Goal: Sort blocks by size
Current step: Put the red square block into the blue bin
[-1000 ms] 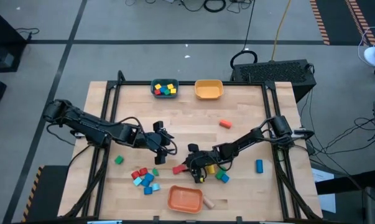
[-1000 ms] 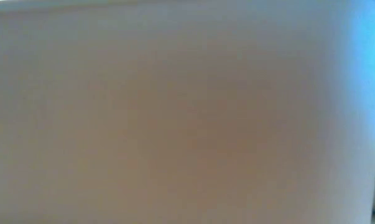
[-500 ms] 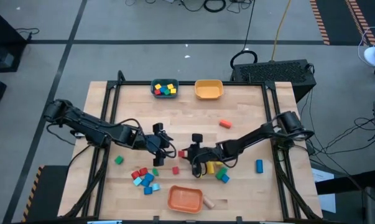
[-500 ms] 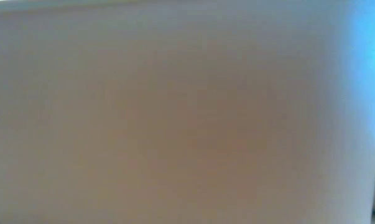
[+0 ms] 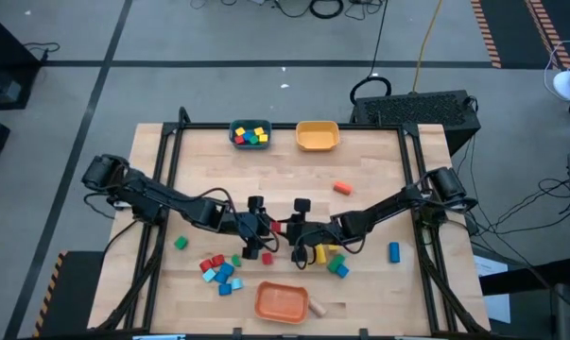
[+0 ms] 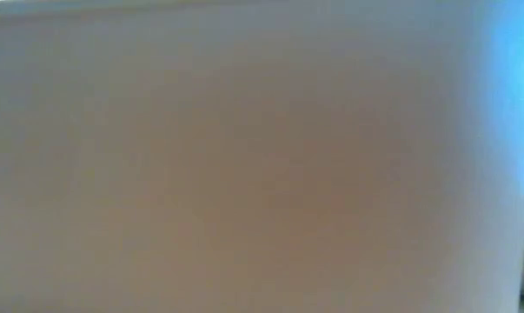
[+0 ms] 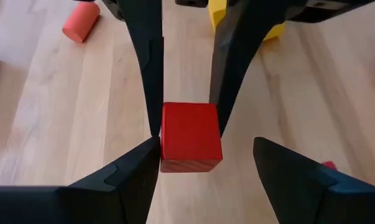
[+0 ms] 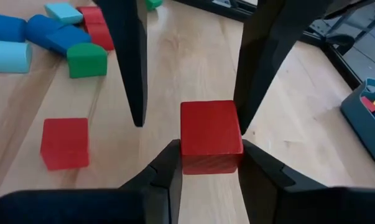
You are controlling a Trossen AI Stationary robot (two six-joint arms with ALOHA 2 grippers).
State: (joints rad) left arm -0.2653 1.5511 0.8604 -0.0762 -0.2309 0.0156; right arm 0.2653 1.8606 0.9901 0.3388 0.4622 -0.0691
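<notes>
Right gripper point(image 8: 207, 163): clamped on the red cube point(image 8: 211, 134), one dark finger on each of two opposite faces, cube lifted clear of the table point(image 5: 379, 161). In the high view, cube just below frame centre, at the meeting point of the two arms.

Left gripper point(image 7: 203, 168): reaching in from frame left in the high view, tip to tip with the right gripper; jaws spread wide on either side of the same cube, not closed on it.

A second red cube point(image 8: 64, 143): lying on the wood just below the grippers in the high view, apart from both.

Yellow block point(image 5: 327, 253) with a green and blue pair point(image 5: 338, 268): under the right forearm, lower centre-right.

Cluster of red, blue and light blue blocks point(image 5: 220, 269): lower left of centre; single green block point(image 5: 181, 243) to its left.

Orange block point(image 5: 341, 188): alone, right of centre. Blue block point(image 5: 394, 251): alone near the right edge of the table.

Orange bowl point(image 5: 283, 301): bottom centre, with a plain wood block point(image 5: 317, 306) just beside its right rim.

Teal bowl point(image 5: 235, 140): top centre-left, holding small red, yellow and green blocks. Yellow bowl point(image 5: 317, 136): just to its right.

Low view: uniformly blurred, nothing discernible.
</notes>
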